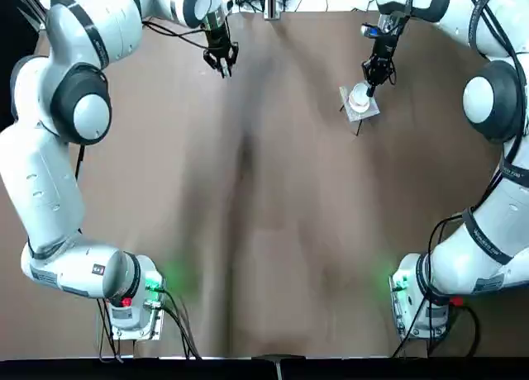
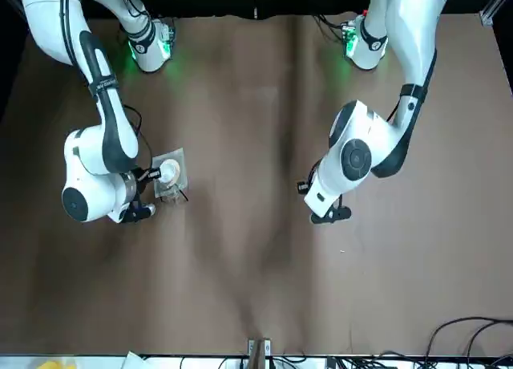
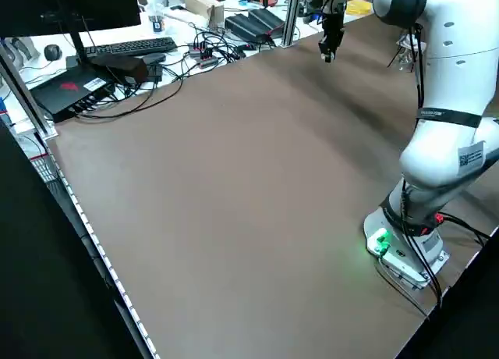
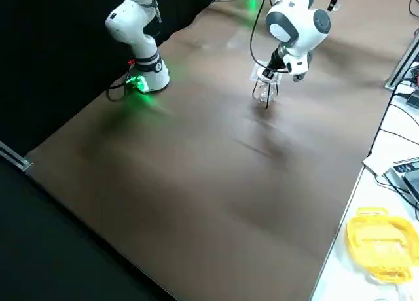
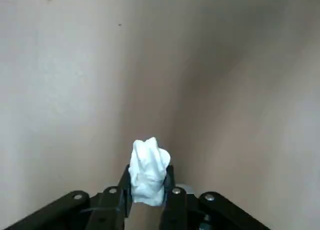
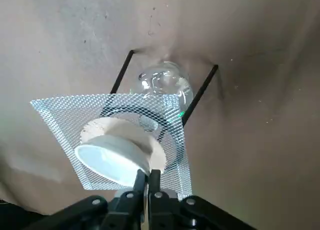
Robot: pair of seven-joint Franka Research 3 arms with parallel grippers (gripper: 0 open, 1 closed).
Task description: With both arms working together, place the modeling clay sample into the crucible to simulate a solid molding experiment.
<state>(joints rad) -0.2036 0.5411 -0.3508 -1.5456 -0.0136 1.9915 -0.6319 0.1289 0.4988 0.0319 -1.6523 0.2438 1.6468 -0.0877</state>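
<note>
Brown tabletop lay beneath us; our left gripper (image 5: 147, 190) pinched the clay (image 5: 149, 172), our right gripper (image 6: 147, 176), nearly closed, gripped the crucible (image 6: 112, 159).

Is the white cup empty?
Looks empty: the cup shows a bare inside. The right jaws pinch its edge; the left jaws, away from it, hold the white lump.

The crucible (image 6: 112, 159) sits on the mesh mat (image 6: 172, 177), above a glass vessel (image 6: 165, 82).

White clay lump (image 5: 149, 172) clamped between jaws; white crucible (image 6: 111, 160) tilted over mesh.
</note>
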